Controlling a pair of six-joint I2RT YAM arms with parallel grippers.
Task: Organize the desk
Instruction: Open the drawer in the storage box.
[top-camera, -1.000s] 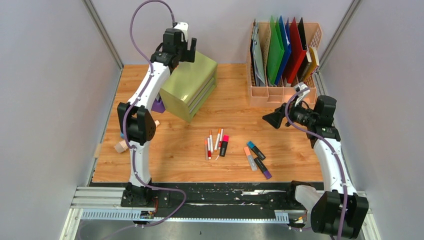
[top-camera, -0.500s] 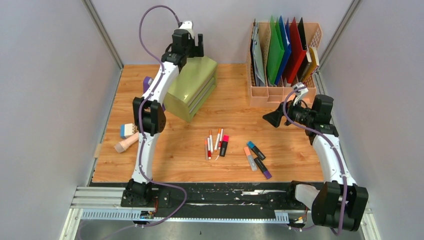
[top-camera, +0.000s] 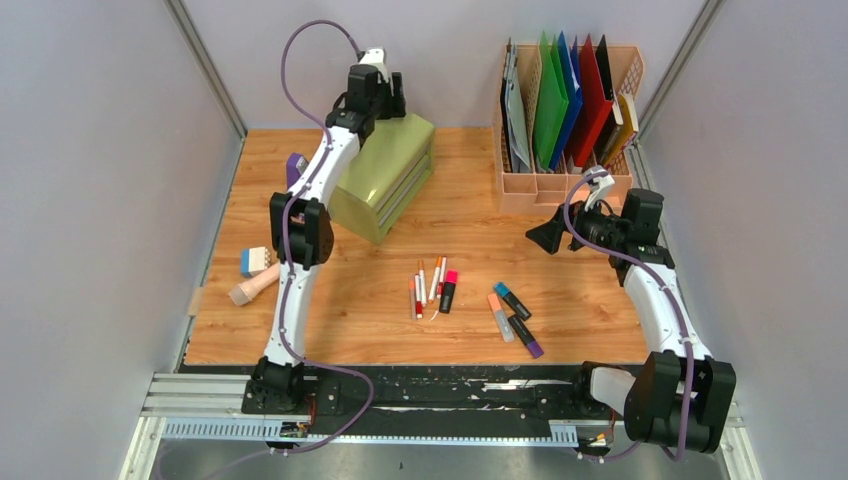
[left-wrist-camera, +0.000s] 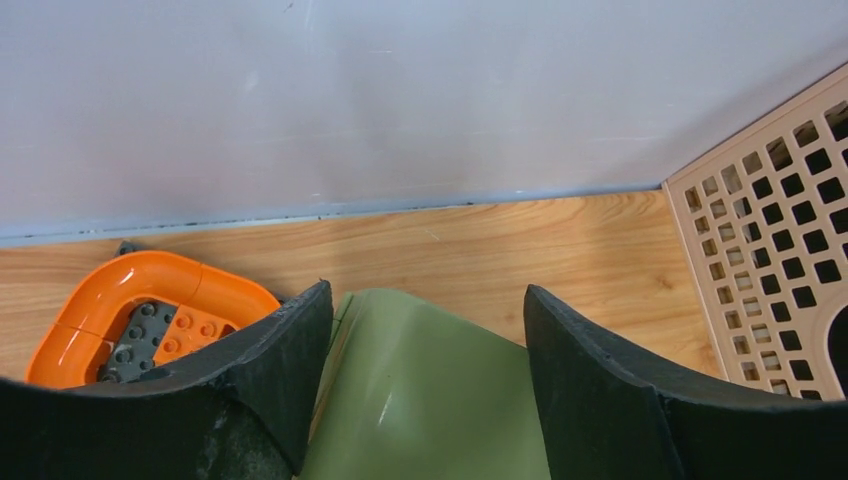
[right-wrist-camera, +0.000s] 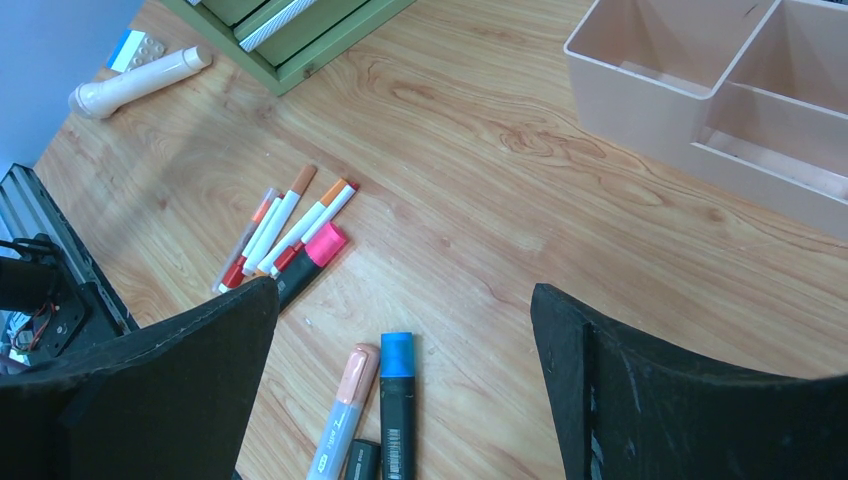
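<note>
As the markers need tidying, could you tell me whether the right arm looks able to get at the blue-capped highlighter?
Probably yes: the right gripper hangs open facing the blue-capped highlighter, nothing between them, though a peach highlighter close beside may crowd it.

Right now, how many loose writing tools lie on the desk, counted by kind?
Thin pens: 4
Highlighters: 4
Total: 8

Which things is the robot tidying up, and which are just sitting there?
Probably for the job: desk, loose pens, highlighters, green drawer chest.
Just sitting there: folders, already standing in the peach rack.
</note>
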